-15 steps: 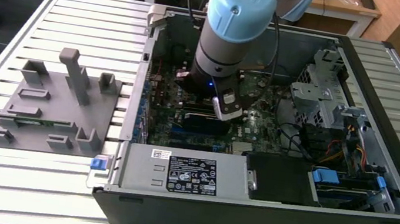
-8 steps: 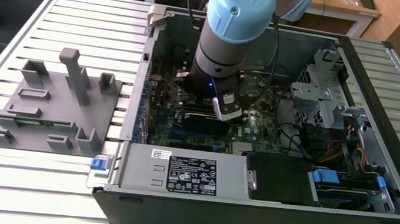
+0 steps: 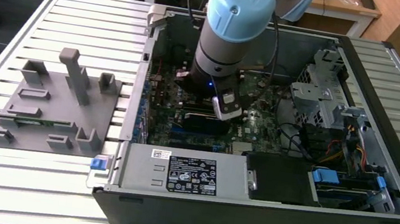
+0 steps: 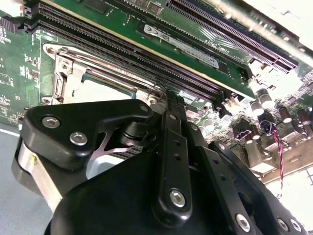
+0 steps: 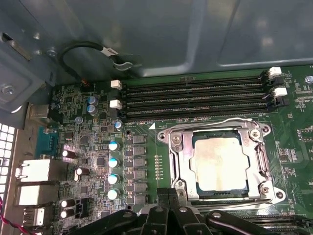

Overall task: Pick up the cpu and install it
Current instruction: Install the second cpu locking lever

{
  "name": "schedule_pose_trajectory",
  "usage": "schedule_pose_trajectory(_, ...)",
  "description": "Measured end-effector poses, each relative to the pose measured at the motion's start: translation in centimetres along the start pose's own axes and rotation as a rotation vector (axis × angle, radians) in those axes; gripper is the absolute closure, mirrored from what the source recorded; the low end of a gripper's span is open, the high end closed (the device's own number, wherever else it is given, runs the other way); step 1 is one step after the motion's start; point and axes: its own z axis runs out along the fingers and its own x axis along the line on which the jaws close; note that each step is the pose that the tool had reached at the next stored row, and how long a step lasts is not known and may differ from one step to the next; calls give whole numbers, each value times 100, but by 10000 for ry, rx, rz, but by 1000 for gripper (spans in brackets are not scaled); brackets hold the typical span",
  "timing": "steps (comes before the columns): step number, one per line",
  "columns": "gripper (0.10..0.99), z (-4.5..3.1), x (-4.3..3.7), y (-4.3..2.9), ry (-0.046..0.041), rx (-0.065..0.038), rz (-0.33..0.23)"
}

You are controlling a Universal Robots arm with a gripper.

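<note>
The cpu (image 5: 217, 164), a flat square chip with a shiny silver top, lies inside the metal socket frame (image 5: 261, 159) on the green motherboard (image 5: 142, 161). In the second wrist view its pale top (image 4: 108, 91) shows just past the fingertips. My gripper (image 5: 169, 192) hovers close beside the socket's edge, its two black fingers (image 5: 163, 203) pressed together and shut with nothing between them. In the exterior view the arm reaches down into the open computer case, with the gripper (image 3: 223, 114) over the board's middle; the arm hides the socket there.
Several long memory slots (image 5: 195, 100) run beside the socket, one filled with a green stick (image 4: 181, 44). Capacitors (image 5: 113, 161) and rear ports (image 5: 36, 171) stand close by. Case walls (image 3: 392, 99), drive cage (image 3: 320, 100) and power supply (image 3: 183, 172) enclose the board. A grey parts fixture (image 3: 53, 108) sits outside at the exterior view's left.
</note>
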Motion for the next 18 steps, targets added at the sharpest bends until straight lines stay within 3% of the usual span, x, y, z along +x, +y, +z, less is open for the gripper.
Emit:
schedule_pose_trajectory(10,980,4,4,32,-12,114,6)
schedule_pose_trajectory(15,980,7,6,39,-26,267,14)
schedule_pose_trajectory(18,980,7,8,41,-27,292,14)
